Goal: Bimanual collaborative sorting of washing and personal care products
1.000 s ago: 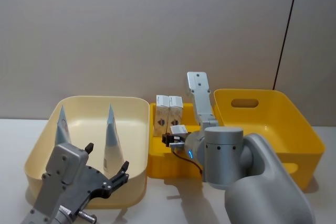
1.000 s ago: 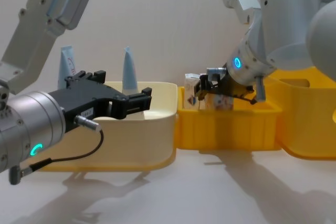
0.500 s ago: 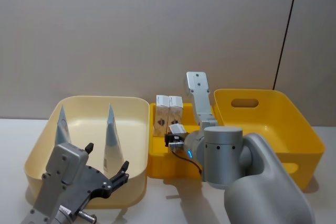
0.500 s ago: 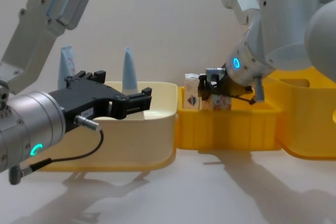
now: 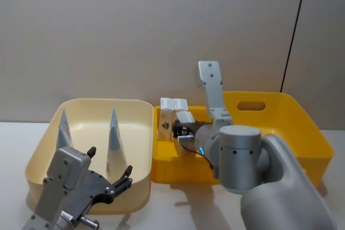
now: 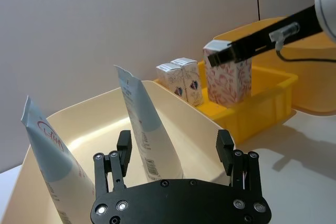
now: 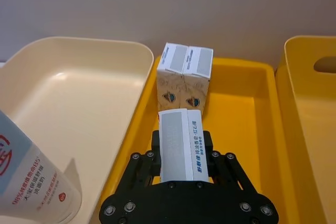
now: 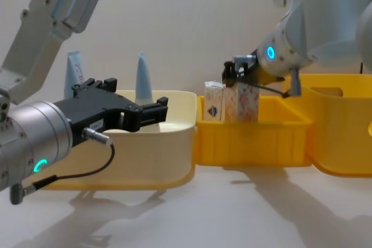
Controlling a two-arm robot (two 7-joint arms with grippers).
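Note:
Two pale blue-and-white tubes (image 5: 114, 133) (image 5: 64, 127) stand upright in the cream tub (image 5: 81, 106). My left gripper (image 5: 110, 161) hovers open at the tub's near side, its fingers (image 6: 124, 145) on either side of the right-hand tube (image 6: 142, 124) without touching it. Two small white cartons (image 5: 173, 109) stand side by side at the back left of the small yellow tray (image 5: 178, 168). My right gripper (image 5: 183, 126) is shut on a third, pink-patterned carton (image 8: 244, 101) (image 7: 181, 148), held upright right in front of the two cartons (image 7: 185, 80).
A large yellow tub (image 5: 280, 127) sits at the right, touching the small tray. The three containers form a row across the white table (image 8: 232, 213). A plain wall (image 5: 161, 25) rises behind them.
My right gripper has lifted the held carton nearly straight up in front of the two standing cartons. The left gripper has not moved.

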